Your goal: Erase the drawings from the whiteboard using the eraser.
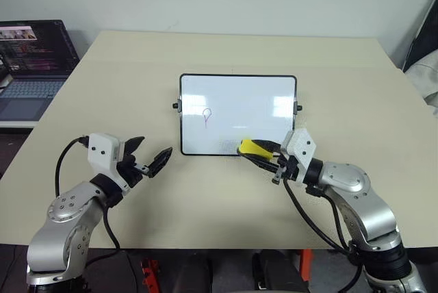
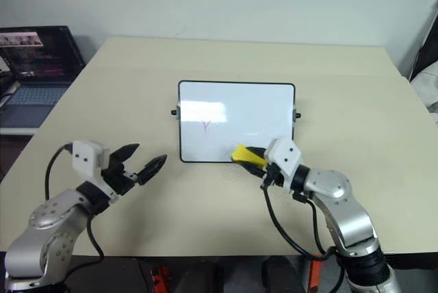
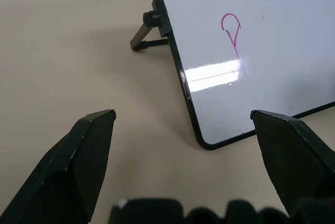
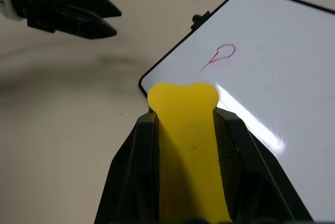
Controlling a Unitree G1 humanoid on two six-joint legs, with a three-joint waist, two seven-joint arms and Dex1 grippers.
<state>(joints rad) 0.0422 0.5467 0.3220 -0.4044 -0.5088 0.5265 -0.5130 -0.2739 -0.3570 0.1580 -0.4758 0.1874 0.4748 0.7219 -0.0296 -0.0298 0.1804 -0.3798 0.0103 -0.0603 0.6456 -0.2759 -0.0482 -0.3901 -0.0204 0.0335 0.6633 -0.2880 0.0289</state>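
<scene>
R tool (image 1: 263,155) clamped on yellow eraser (image 4: 188,145), nr whiteboard (image 1: 238,94) bottom edge

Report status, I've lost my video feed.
Left claw open, empty. Right claw shut on eraser, at whiteboard lower edge. One balloon drawing left. Nothing in the way.

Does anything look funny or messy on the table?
Nothing is spilled or broken. The whiteboard stands propped up straight on the table, with one balloon-like loop left on it. The right gripper is shut on the yellow eraser; the left gripper is open.
</scene>
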